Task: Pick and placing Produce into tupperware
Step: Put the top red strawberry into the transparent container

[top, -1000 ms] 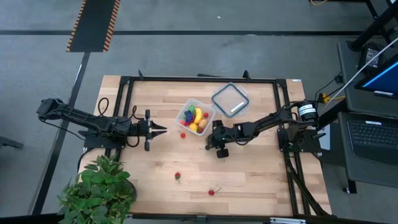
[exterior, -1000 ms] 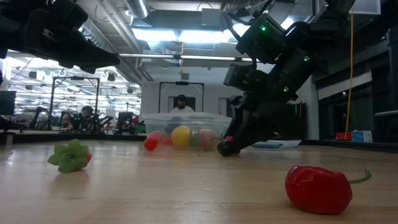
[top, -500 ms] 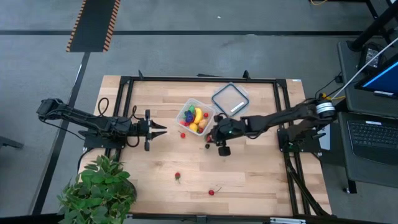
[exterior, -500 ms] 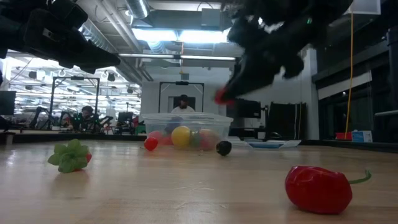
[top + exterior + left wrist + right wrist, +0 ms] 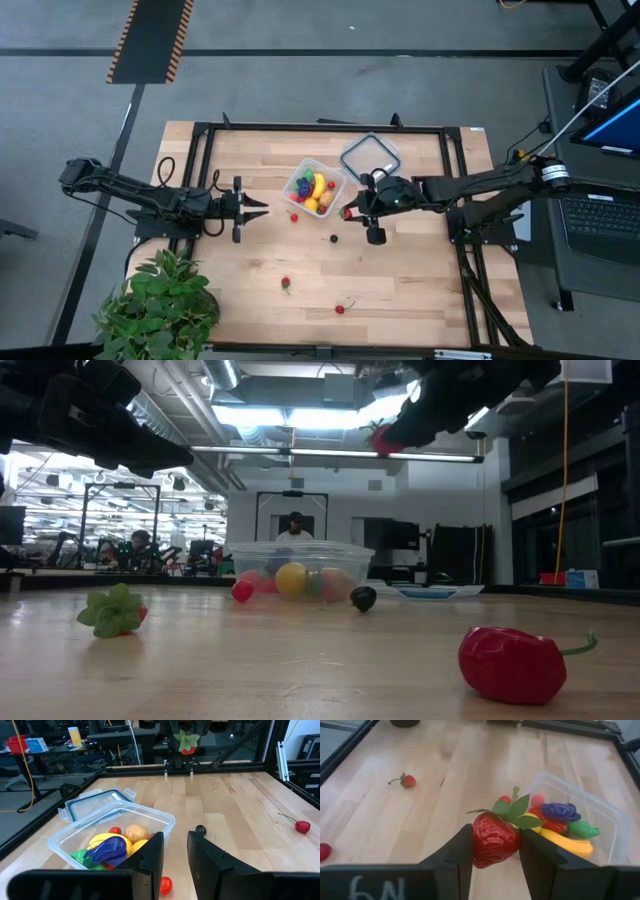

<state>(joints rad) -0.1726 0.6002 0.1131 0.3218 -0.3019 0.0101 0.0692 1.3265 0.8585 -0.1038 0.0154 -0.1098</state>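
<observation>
Now: your right gripper clamps one strawberry, raised beside the tupperware.
Four produce pieces lie loose on the table; your left gripper waits farther left, fingers narrowly parted.

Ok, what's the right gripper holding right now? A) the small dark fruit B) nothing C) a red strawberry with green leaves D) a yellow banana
C: in the right wrist view the right gripper is shut on a red strawberry with green leaves, held beside the tupperware; the small dark fruit lies on the table.
</observation>
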